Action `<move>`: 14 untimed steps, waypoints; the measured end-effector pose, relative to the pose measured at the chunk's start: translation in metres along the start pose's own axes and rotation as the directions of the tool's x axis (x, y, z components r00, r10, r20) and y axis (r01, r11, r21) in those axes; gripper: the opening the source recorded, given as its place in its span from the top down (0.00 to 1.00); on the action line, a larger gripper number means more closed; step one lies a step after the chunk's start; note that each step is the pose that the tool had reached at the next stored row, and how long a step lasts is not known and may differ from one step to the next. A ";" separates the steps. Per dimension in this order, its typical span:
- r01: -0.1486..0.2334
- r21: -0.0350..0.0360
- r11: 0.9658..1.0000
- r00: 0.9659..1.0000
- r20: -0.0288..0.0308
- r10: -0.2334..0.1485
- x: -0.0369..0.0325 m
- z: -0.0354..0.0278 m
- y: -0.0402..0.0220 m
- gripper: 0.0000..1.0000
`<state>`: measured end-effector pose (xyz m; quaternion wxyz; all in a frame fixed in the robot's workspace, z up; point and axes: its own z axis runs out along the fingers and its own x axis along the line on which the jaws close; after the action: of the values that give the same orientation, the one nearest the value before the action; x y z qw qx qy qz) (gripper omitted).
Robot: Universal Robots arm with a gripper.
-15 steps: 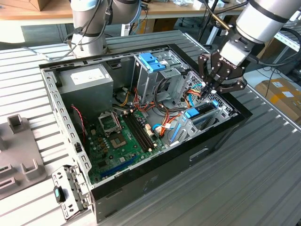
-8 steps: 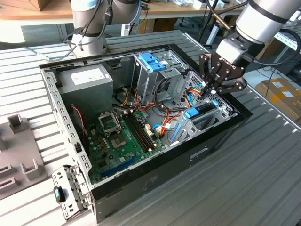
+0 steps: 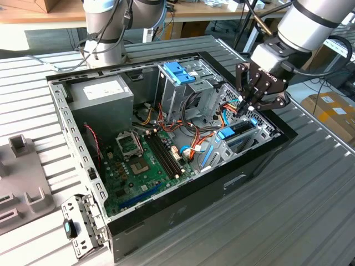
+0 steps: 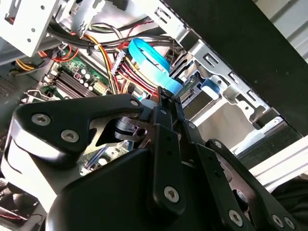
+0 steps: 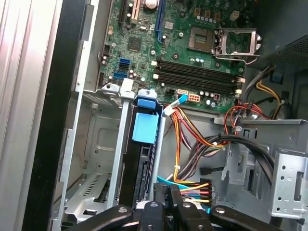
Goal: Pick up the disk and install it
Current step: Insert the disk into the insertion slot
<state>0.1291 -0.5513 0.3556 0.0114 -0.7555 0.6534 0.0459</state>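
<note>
Risked, on this reading, shoving the whole computer case (image 3: 183, 213) across the tabletop (image 3: 310, 216) with too hard a push. Risked snagging the cable bundle (image 5: 192, 144) beside the drive bay (image 5: 96, 139), given the end effector (image 5: 169, 195) clenched tip to tip with nothing seen between, right at the connector (image 5: 192, 185). Could have tugged a plug loose. Risked skewing the disk (image 5: 143, 173) with an off-centre press.

Held, within the case, the motherboard (image 3: 144, 160) on its floor, a grey power supply box (image 3: 102, 94) in a far corner, and a tall metal cage (image 3: 177, 88) along the far edge. Held, within the bay at the case's edge on the exterior view's right, the disk on edge, apparently seated, under its blue tab (image 5: 144, 127).
</note>
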 end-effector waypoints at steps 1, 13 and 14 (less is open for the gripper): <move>-0.010 0.001 1.000 1.000 0.000 0.010 0.0000 0.0001 0.0000 0.84; -0.096 0.008 0.995 0.995 0.001 0.096 0.0001 0.0008 0.0000 0.84; -0.100 0.008 0.995 0.995 0.001 0.100 0.0001 0.0009 0.0000 0.84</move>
<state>0.1291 -0.5513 0.3547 0.0123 -0.7216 0.6907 0.0440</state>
